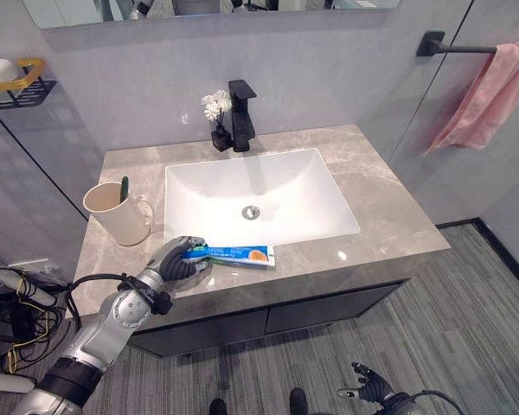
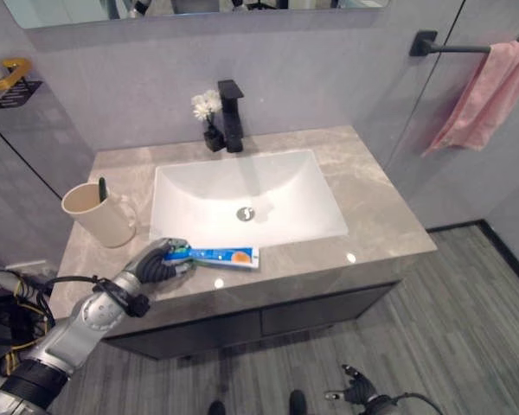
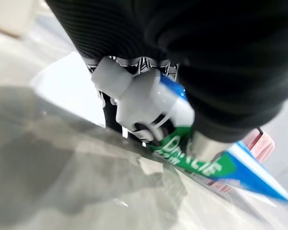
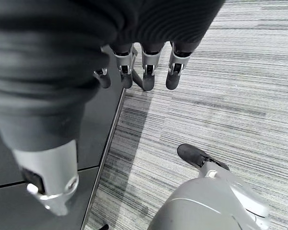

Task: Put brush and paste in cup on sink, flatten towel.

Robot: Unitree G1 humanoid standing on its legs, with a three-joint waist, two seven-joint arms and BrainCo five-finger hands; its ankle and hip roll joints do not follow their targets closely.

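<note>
Right hand [image 1: 366, 386] hanging low with relaxed fingers, left hand [image 1: 180, 257] pinching the paste [image 1: 238, 254] cap end on the table [image 1: 389, 207]; brush [image 1: 124, 189] looks already in the cup [image 1: 119, 213], so I'm lifting paste cupward next.

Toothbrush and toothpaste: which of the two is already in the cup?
The toothbrush: its dark handle stands upright in the cream cup. The toothpaste tube lies on the counter's front edge, held by the left hand.
</note>
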